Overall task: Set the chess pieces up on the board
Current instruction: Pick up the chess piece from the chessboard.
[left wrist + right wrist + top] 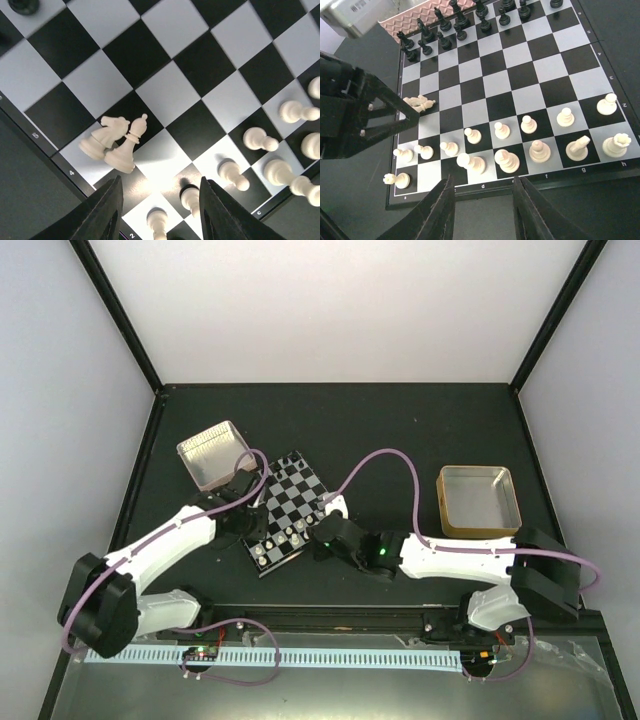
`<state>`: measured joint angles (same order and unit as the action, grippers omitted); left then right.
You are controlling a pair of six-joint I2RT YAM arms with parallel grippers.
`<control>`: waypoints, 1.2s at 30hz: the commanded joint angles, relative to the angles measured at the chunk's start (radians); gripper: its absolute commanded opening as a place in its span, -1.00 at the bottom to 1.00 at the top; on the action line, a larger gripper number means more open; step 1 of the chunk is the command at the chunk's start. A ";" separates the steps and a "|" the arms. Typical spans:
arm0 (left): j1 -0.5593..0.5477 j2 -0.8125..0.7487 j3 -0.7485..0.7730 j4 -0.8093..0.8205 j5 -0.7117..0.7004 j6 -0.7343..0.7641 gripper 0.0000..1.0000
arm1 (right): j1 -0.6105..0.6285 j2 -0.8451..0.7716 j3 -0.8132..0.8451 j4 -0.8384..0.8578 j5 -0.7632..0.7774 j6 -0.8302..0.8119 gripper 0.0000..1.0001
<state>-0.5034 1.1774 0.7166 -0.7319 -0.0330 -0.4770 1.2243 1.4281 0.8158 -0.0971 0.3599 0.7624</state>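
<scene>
The board (292, 490) lies between my arms. Cream-white chess pieces stand in two rows along its near side, among them pawns (502, 130), a tall piece (472, 162) and a rook (615, 145). A white knight (102, 137) and a bishop (127, 147) lie tipped against each other by the board's (165, 95) left edge. My left gripper (160, 215) is open low over the board, just short of them, with two standing pawns (190, 197) under its gap. My right gripper (482, 210) is open and empty over the dark table, just off the near rim of the board (520, 75).
Black pieces (455, 20) line the board's far side. A metal tray (213, 453) sits behind the board on the left, another tray (478, 502) at the right. The left arm's finger (380, 107) reaches over the board's left edge.
</scene>
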 commanded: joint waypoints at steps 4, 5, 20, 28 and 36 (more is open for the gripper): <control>0.008 0.064 0.049 -0.008 0.014 -0.014 -0.09 | -0.010 -0.049 -0.027 0.031 0.020 0.029 -0.32; 0.008 0.070 0.052 -0.011 0.004 -0.016 -0.06 | -0.009 -0.049 -0.027 0.030 0.021 0.028 -0.33; 0.010 0.155 0.075 0.004 -0.101 -0.012 -0.02 | -0.014 -0.022 -0.020 0.025 0.012 0.027 -0.34; 0.010 0.186 0.051 0.027 -0.071 -0.008 -0.15 | -0.013 -0.021 -0.011 0.016 0.017 0.026 -0.36; 0.009 0.196 0.029 0.050 -0.049 -0.004 -0.32 | -0.013 -0.018 -0.005 0.012 0.007 0.025 -0.43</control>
<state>-0.4984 1.3579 0.7494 -0.7082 -0.0994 -0.4828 1.2163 1.4036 0.7940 -0.0944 0.3565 0.7731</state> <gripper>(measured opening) 0.344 0.290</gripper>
